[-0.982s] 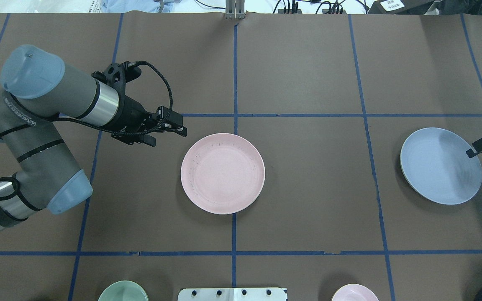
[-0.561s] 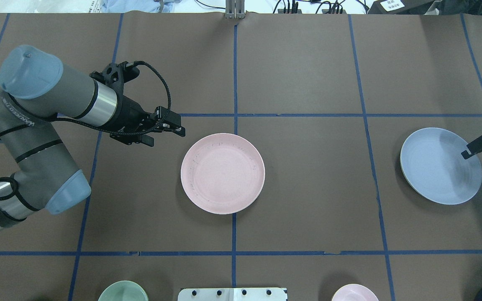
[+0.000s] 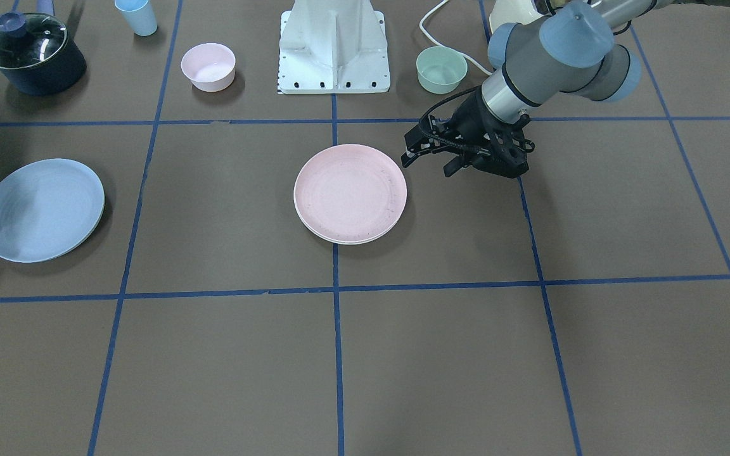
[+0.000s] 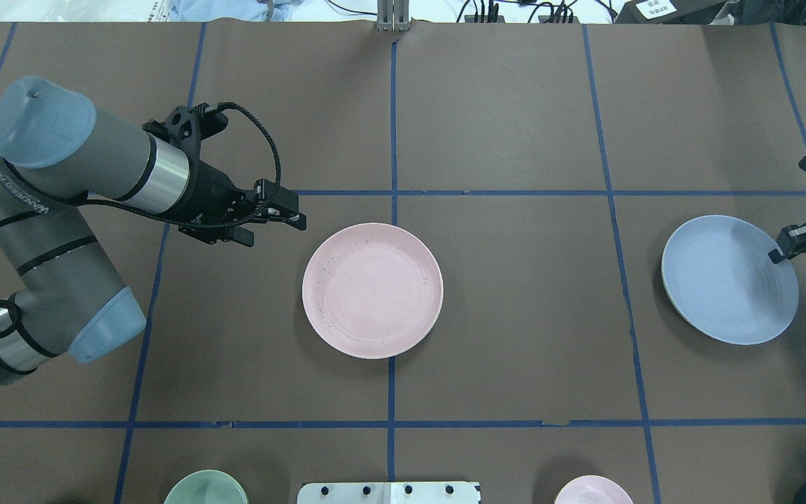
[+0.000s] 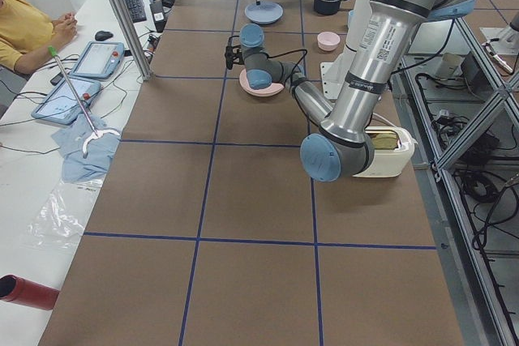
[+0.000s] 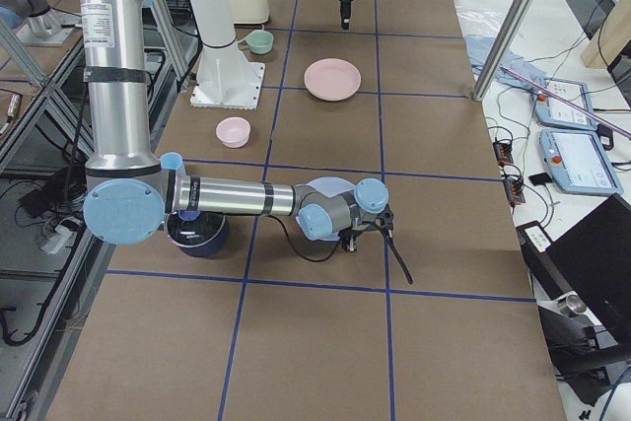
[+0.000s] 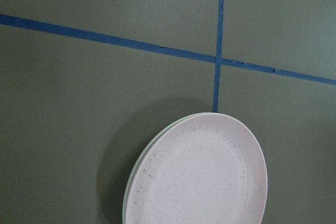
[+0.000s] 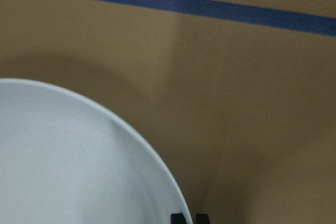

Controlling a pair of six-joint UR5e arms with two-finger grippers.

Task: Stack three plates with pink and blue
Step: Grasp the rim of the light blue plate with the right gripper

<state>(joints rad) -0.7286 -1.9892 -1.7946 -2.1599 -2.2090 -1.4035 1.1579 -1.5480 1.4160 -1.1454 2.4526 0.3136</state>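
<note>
The pale pink plate (image 4: pixel 372 290) lies flat at the table's centre, on top of the cream-white plate, whose rim (image 7: pixel 134 174) shows beneath it. My left gripper (image 4: pixel 297 218) hovers open and empty just off the pink plate's far left edge. The light blue plate (image 4: pixel 728 280) is at the right, tilted, with a shadow under it. My right gripper (image 4: pixel 774 255) is shut on its right rim; its fingertips (image 8: pixel 178 217) show at the plate edge (image 8: pixel 68 156). In the front-facing view the blue plate (image 3: pixel 42 209) is at the left.
A green bowl (image 3: pixel 441 68), a small pink bowl (image 3: pixel 208 65), a lidded dark pot (image 3: pixel 32 54) and a blue cup (image 3: pixel 137 16) stand along the robot's side beside the white base (image 3: pixel 334 44). Blue tape lines grid the brown table.
My left gripper has drawn back a little to the left, away from the pink plate. My right gripper has carried the blue plate slightly leftward.
</note>
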